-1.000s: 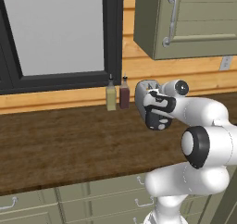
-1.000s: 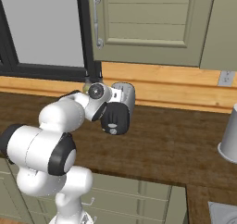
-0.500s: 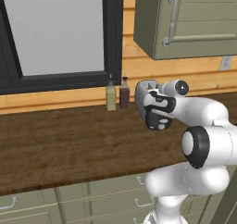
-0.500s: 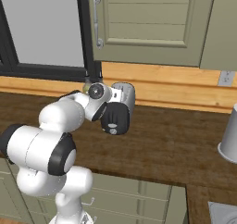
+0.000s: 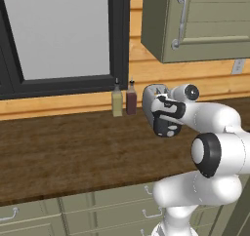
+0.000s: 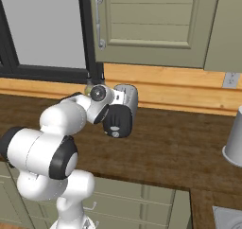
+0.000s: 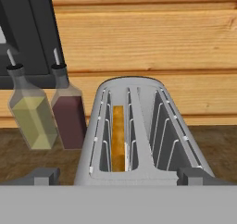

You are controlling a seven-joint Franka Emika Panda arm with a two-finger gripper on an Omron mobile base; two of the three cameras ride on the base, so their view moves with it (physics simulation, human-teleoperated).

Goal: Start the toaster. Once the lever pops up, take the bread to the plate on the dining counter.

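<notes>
Facing toaster, bread in left slot

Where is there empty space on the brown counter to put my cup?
The widest bare stretch of counter runs left of the two bottles, below the window, out to the front edge. Another bare patch lies between the toaster and the grey container at right. It is crowded by the wall, where bottles, toaster and the hand bunch together.

Even, bright rendered light, sharp edge to edge, no glare, faint soft shadows.
</notes>
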